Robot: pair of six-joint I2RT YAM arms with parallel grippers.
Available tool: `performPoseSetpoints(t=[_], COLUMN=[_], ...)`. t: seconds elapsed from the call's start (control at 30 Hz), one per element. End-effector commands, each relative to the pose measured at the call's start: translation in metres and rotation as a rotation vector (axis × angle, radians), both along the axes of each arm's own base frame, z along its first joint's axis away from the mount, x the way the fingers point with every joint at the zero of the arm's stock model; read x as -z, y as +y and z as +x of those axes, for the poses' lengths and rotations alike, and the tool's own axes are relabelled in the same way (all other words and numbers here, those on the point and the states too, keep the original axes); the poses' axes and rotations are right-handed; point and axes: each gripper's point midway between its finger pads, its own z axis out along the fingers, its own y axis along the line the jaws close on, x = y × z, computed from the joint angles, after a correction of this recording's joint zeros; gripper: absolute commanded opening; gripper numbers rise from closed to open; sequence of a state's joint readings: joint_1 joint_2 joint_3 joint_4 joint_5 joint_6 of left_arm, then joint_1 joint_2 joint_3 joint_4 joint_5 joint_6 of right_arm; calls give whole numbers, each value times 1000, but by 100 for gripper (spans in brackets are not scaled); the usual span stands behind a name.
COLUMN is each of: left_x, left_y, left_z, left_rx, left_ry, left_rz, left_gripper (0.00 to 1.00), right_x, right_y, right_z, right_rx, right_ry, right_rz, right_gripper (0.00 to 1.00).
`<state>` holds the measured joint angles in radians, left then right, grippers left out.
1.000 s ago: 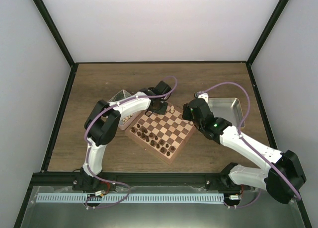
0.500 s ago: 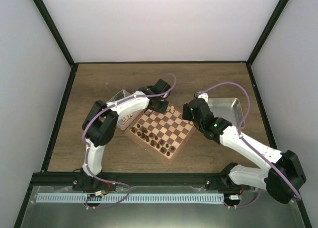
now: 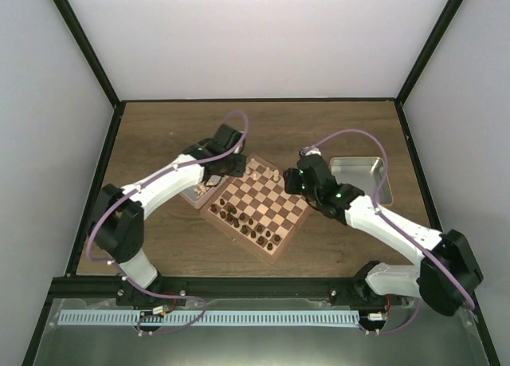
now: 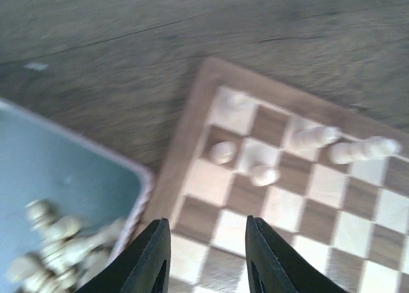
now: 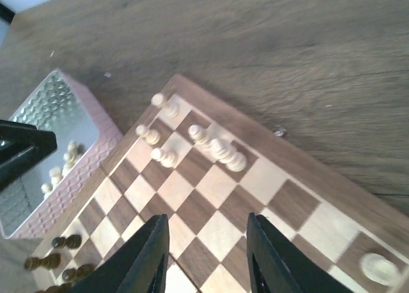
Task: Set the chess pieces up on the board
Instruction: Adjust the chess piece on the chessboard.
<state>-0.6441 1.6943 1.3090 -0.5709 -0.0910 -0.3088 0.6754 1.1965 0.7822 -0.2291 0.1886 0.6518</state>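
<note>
The board (image 3: pixel 275 210) lies turned like a diamond at mid-table. Several beige chess pieces (image 3: pixel 273 175) stand near its far corner, and in the left wrist view these chess pieces (image 4: pixel 262 175) stand just ahead of the fingers. My left gripper (image 3: pixel 230 173) hangs open over the board's left rim (image 4: pixel 182 152), next to the tray, with nothing between its jaws (image 4: pixel 206 228). My right gripper (image 3: pixel 294 183) hovers open above the board's right side, empty, over bare squares (image 5: pixel 206 221). A lone beige piece (image 5: pixel 377 268) stands at that view's lower right.
A metal tray (image 4: pixel 77 178) left of the board holds more beige pieces (image 4: pixel 54 242); my left arm partly covers it in the top view. Dark brown pieces (image 3: pixel 239 220) stand along the board's near-left side. A second silver tray (image 3: pixel 362 177) lies right of the board.
My left arm has swung left from the board's far corner to its left rim by the tray, and its jaws have opened. My right gripper has shifted slightly left over the board.
</note>
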Motion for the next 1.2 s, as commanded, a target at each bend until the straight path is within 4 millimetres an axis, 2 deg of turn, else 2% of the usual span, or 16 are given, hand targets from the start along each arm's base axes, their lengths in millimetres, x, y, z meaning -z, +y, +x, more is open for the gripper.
performPoseSetpoints(t=[0.0, 0.1, 0.2, 0.4, 0.5, 0.73, 1.17], left_x=[7, 14, 14, 32, 33, 30, 27], left_y=[51, 80, 98, 116, 117, 118, 121], left_z=[7, 6, 6, 8, 11, 13, 10], left_rx=[-178, -268, -323, -358, -364, -364, -391], left_ry=[-12, -19, -37, -7, -10, -25, -39], left_rz=[-24, -42, -77, -94, -133, -176, -217], left_gripper=[34, 35, 36, 36, 36, 37, 38], right_x=[-13, -10, 6, 51, 67, 86, 102], right_y=[34, 55, 73, 103, 107, 117, 118], right_z=[4, 4, 6, 16, 23, 29, 52], right_rx=[-140, -206, -214, -189, -154, -143, -75], right_ry=[9, 32, 101, 239, 266, 307, 310], right_rz=[65, 76, 16, -101, -143, -190, -288], right_gripper=[33, 31, 32, 29, 25, 21, 12])
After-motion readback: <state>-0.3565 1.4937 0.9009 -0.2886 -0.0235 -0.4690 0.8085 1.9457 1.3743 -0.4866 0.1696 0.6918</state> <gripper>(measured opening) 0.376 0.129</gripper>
